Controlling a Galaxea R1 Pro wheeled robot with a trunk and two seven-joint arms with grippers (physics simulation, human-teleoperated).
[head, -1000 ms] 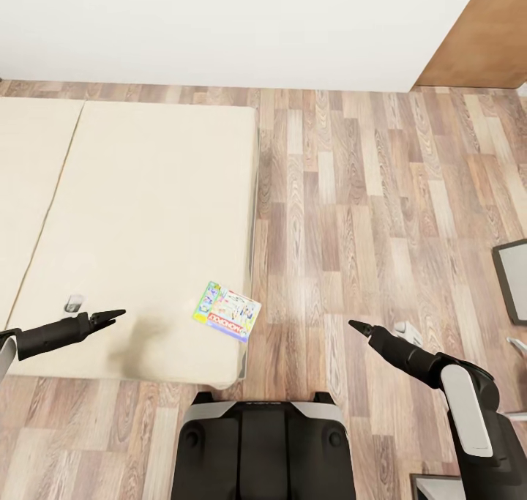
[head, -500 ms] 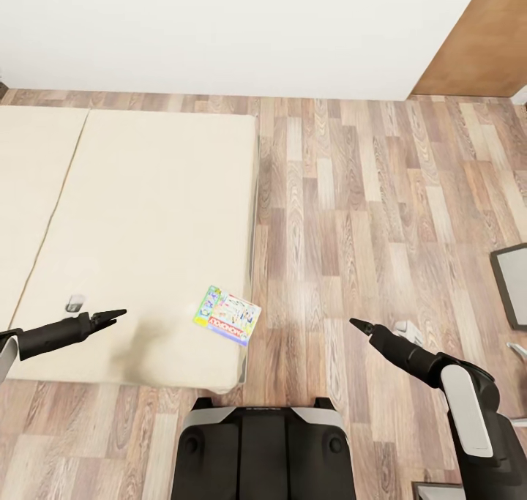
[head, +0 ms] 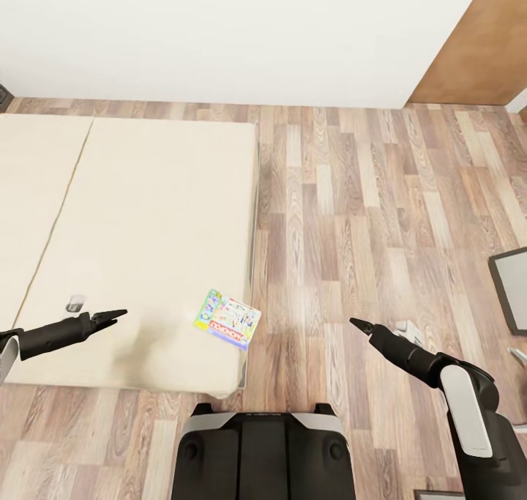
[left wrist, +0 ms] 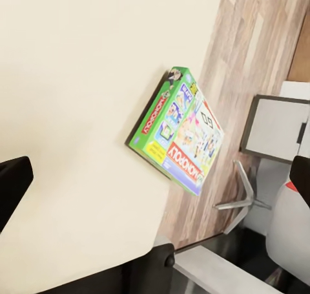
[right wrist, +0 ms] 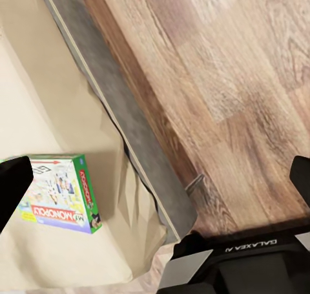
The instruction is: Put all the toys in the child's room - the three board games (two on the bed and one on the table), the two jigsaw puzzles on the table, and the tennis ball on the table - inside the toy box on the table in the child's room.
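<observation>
Near the bed [head: 146, 214] corner lay a game box [head: 227, 319]; wrist views read "Monopoly". Left jaws [head: 110, 315] and right jaws [head: 359, 326] stood open, empty.

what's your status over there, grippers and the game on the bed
Left gripper over the bed, empty. Right gripper over the floor, empty. Board game flat near the bed's corner, untouched. Nothing lying between it and either gripper.

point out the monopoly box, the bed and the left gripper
Monopoly box [head: 227, 319], head view, middle of its lid.
Bed [head: 146, 214], head view, bare cream top.
Left gripper [head: 116, 314], head view, between its fingertips.
</observation>
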